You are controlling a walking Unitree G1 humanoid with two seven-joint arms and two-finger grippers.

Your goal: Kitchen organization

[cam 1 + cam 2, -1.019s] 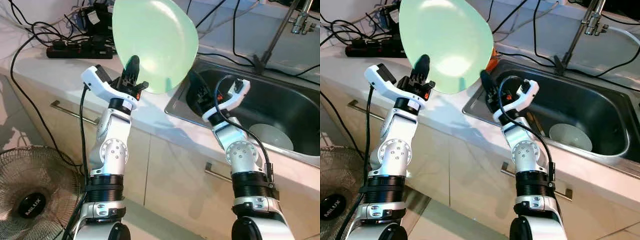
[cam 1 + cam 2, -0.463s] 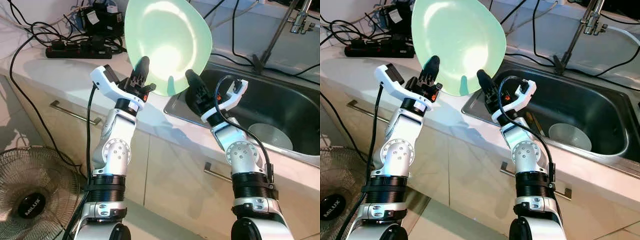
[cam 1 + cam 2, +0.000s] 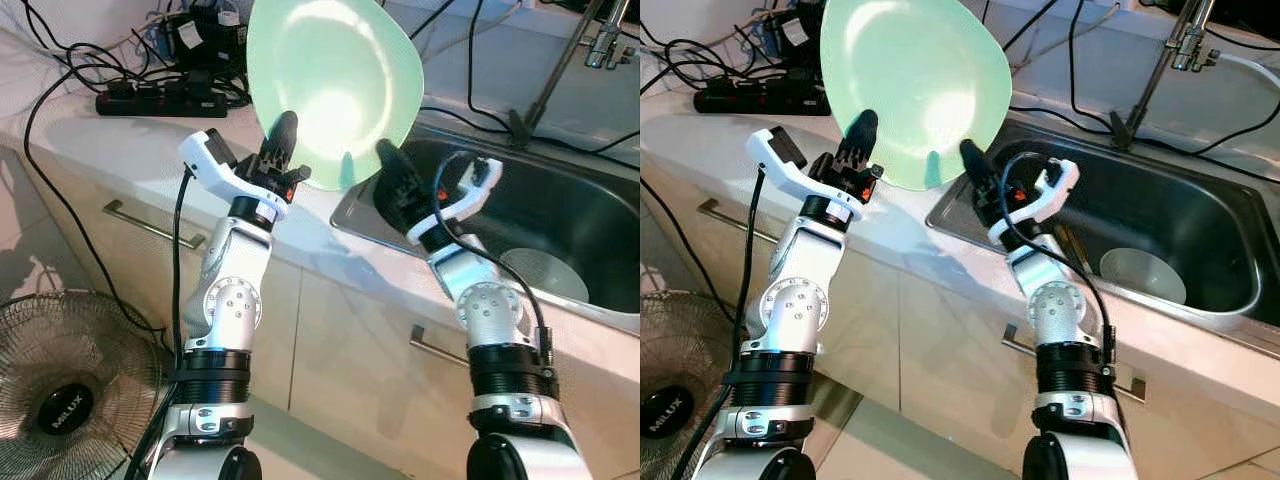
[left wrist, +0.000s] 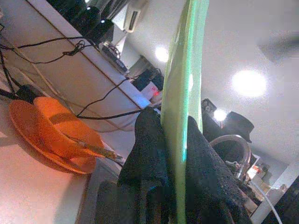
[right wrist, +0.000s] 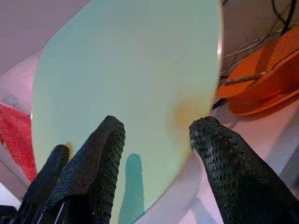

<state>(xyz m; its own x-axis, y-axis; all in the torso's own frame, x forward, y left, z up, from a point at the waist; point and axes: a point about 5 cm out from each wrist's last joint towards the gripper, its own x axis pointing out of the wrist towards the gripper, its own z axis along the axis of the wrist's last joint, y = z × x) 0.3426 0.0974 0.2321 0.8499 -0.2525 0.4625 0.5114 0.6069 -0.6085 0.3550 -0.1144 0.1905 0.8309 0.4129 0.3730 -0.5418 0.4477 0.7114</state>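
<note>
One pale green plate (image 3: 330, 85) stands nearly on edge in the air above the worktop (image 3: 120, 150), just at the left end of the steel sink (image 3: 590, 215). The left tool (image 3: 283, 150) has it pinched by the lower rim: in the left wrist view both black pads are pressed flat against the two faces of the plate, closed on it with no gap. The right tool (image 3: 975, 175) reaches in from the sink side with its fingers spread; one fingertip (image 5: 105, 154) lies across the plate's face while the other sits just past the rim, so it is open and clamps nothing.

The plate looks rigid and fairly light — most likely melamine or glazed ware, smooth and glossy under the lamps, so slippery where it is gripped. Held by a single rim point with most of its area standing above the grip, it will tend to pivot about the pads; a second hold on the rim on the opposite side would steady it. If it slips, it could chip on the steel edge of the sink.

Below lie an orange plate (image 4: 51, 135) on the worktop and a pale bowl (image 3: 545, 270) in the sink basin. A power strip (image 3: 160, 100) with tangled cables sits farther back, and a floor fan (image 3: 60, 400) stands by the cupboard.
</note>
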